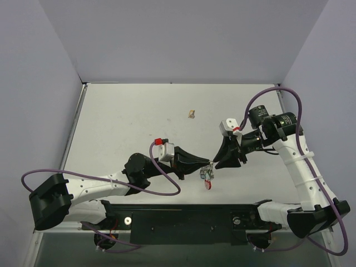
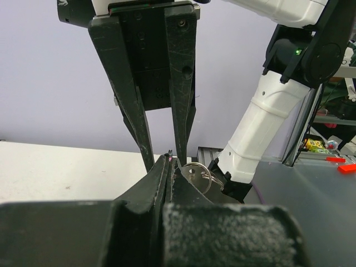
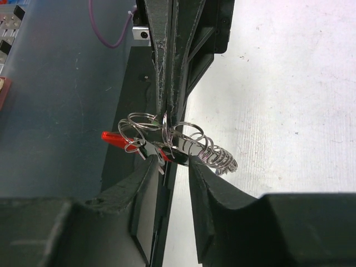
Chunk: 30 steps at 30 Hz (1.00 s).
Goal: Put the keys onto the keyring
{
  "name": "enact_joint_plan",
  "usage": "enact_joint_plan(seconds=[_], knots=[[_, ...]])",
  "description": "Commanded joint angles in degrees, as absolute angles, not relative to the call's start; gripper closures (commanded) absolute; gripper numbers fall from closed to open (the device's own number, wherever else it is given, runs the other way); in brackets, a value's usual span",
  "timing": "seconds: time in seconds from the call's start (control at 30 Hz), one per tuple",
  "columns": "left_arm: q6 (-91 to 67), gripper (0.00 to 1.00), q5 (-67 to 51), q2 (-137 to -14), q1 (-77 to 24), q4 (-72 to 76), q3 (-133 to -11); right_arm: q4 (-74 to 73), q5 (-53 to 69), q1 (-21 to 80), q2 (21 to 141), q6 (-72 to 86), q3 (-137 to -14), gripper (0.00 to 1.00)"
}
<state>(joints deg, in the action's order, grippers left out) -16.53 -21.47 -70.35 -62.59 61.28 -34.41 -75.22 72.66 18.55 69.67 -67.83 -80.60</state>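
Observation:
The keys [image 1: 207, 173] are a small silver bunch with a red bit [image 1: 208, 185], hanging between my two grippers near the table's front middle. My left gripper [image 1: 203, 165] is shut on a wire ring of the keyring [image 3: 167, 119]; its shut tips [image 2: 169, 158] show in the left wrist view, with a ring and key [image 2: 196, 171] just to their right. In the right wrist view, several rings [image 3: 186, 139], a dark key [image 3: 177, 151] and a red tag [image 3: 114, 136] lie across the tips of my right gripper [image 3: 172, 160]. Its jaws stand a narrow gap apart. It also shows in the top view [image 1: 218, 162].
A small tan lump [image 1: 192, 114] lies on the white table [image 1: 122, 117] toward the back. The black base bar [image 1: 183, 219] runs along the near edge just below the grippers. Grey walls enclose the table on three sides.

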Motion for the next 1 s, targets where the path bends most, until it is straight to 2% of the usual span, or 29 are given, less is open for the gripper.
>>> enact_joint_plan(seconds=[0.0, 0.1, 0.23, 0.5, 0.73, 0.83, 0.97], knots=[[-17.67, 1.0, -22.5, -70.14, -62.84, 67.94, -34.98, -81.12, 75.32, 19.25, 70.4, -69.7, -82.18, 0.77], [-17.84, 1.0, -22.59, -69.96, -62.84, 68.11, -35.07, -81.12, 75.15, 19.51, 70.58, -69.61, -82.27, 0.84], [-17.93, 1.0, -22.5, -70.05, -62.84, 68.03, -35.07, -81.12, 75.06, 19.6, 70.75, -69.43, -82.62, 0.87], [-18.19, 1.0, -22.59, -70.49, -62.75, 68.47, -35.16, -81.39, 75.76, 19.6, 71.02, -69.17, -83.76, 0.8], [-18.54, 1.0, -22.67, -71.1, -62.84, 69.08, -35.16, -81.65, 76.38, 19.6, 70.75, -69.26, -83.67, 0.8], [-18.63, 1.0, -22.59, -71.1, -62.84, 69.43, -35.16, -81.56, 76.64, 19.78, 70.58, -69.26, -83.41, 0.82], [-18.63, 1.0, -22.41, -70.93, -62.84, 69.52, -34.98, -81.56, 76.2, 20.39, 70.23, -69.35, -82.88, 0.92]])
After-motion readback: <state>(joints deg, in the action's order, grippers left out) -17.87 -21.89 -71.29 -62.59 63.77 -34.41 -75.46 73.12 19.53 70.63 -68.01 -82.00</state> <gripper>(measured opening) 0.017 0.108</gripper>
